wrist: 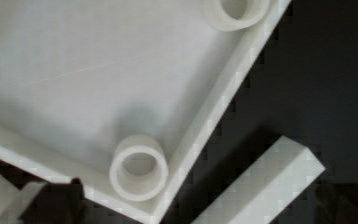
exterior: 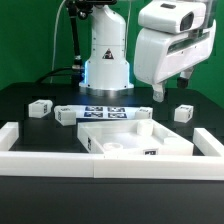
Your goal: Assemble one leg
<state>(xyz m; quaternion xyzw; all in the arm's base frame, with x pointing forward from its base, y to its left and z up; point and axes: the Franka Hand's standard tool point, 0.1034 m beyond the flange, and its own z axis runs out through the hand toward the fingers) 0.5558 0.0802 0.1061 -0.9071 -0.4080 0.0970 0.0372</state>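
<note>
White rail (exterior: 50, 160) lines the counter's front edge, the square panel (exterior: 125, 138) just behind it. The leg (exterior: 183, 112) lies near the counter's edge on the exterior view's right, apart from the panel. Coming down off-centre, the claw (exterior: 163, 96) could tip that leg or clip the panel's corner. It hangs above the counter between them, seemingly empty; it is open.

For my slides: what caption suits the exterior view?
Empty pincer hangs above the black table, a leg lying beside the white panel.
</note>
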